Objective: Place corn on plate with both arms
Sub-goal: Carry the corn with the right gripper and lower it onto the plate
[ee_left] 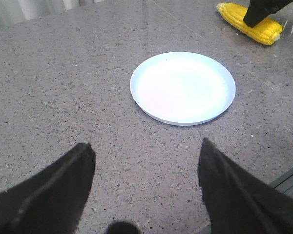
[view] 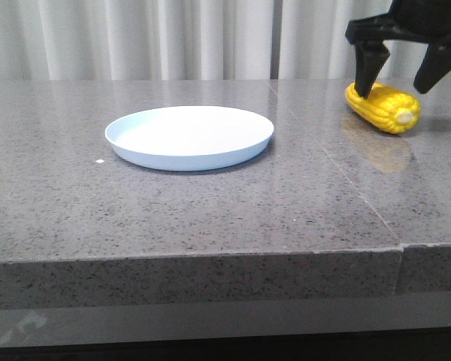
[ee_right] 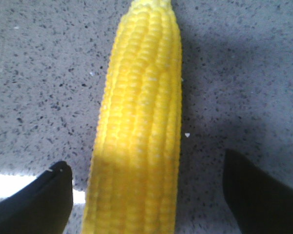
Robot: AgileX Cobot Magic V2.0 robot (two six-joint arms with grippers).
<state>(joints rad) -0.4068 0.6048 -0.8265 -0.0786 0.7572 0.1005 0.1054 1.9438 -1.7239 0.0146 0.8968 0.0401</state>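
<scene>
The yellow corn [view: 382, 107] lies on the grey stone table at the far right, its pale cut end toward the front. My right gripper [view: 397, 78] hangs just above it, open, one finger on each side of the cob and neither touching it. In the right wrist view the corn [ee_right: 141, 126] lies lengthwise between the spread fingers. The pale-blue plate [view: 189, 137] sits empty at the table's middle, left of the corn. My left gripper [ee_left: 145, 157] is open and empty over bare table, short of the plate [ee_left: 182, 87]; the corn [ee_left: 249, 24] shows beyond it. The left gripper is out of the front view.
The table [view: 210, 218] has a seam [view: 346, 180] running from the back to the front edge between plate and corn. White curtains [view: 135, 37] hang behind the table. The front edge drops off just below.
</scene>
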